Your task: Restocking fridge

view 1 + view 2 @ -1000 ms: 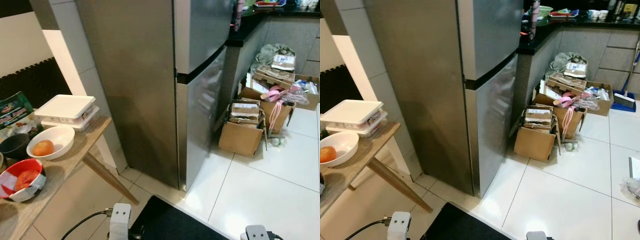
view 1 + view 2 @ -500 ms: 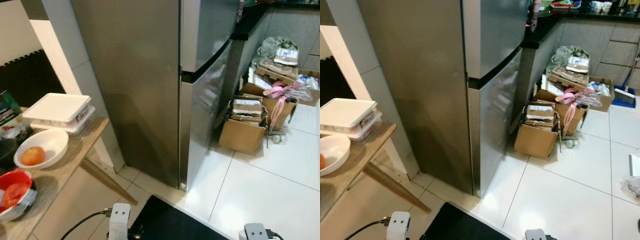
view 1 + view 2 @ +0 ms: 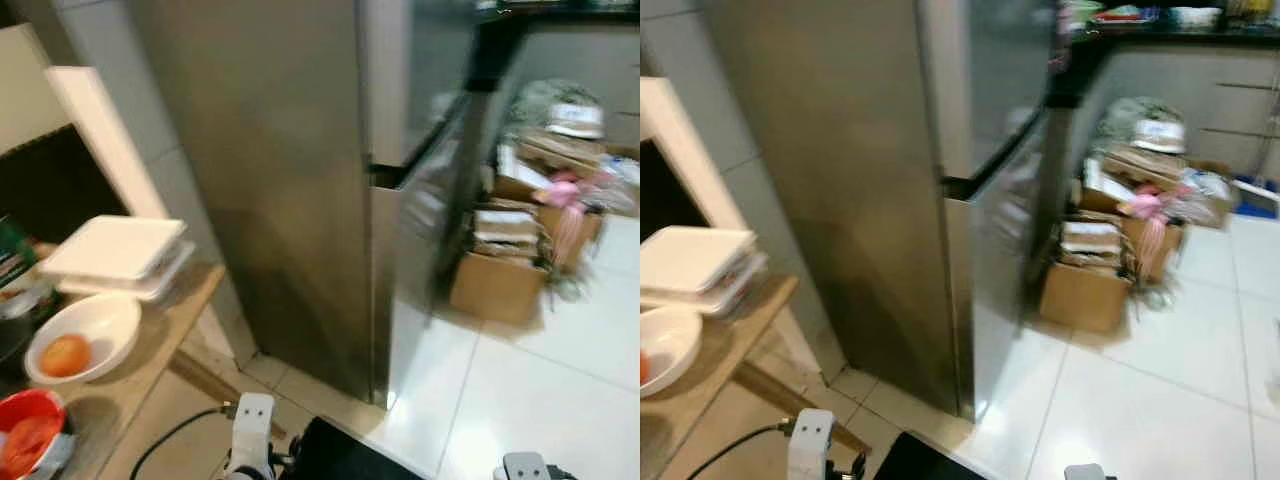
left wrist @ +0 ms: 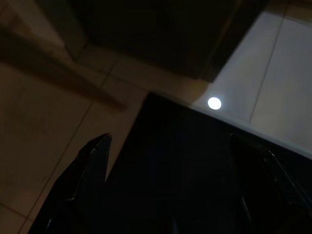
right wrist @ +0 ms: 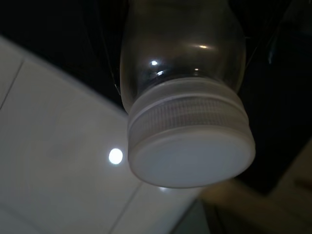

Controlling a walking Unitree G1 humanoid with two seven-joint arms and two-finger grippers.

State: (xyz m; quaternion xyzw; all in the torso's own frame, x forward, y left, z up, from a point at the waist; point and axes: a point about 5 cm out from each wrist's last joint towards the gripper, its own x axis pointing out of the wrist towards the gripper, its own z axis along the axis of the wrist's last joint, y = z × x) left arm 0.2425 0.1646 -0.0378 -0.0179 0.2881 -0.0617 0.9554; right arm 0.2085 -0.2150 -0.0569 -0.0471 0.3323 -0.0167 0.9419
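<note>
The tall steel fridge (image 3: 300, 180) stands straight ahead with both doors closed; the view is blurred. In the right wrist view my right gripper (image 5: 183, 73) is shut on a clear jar (image 5: 185, 63) with a white screw lid (image 5: 190, 151), held low above the floor. In the left wrist view my left gripper (image 4: 175, 195) hangs open with nothing between its fingers (image 4: 90, 165), over a black mat (image 4: 195, 161). Both arms hang low at the bottom edge of the eye views.
A wooden table (image 3: 150, 340) at my left holds stacked white lidded containers (image 3: 115, 250), a white bowl (image 3: 95, 315) with an orange fruit and a red bowl (image 3: 30, 440). Cardboard boxes (image 3: 500, 285) pile beside the fridge under a black counter (image 3: 1080, 60). White tiles (image 3: 560, 400) lie to the right.
The whole picture has shifted and blurred, so the camera is moving, a little nearer the fridge. Nothing on the table or floor has moved.
</note>
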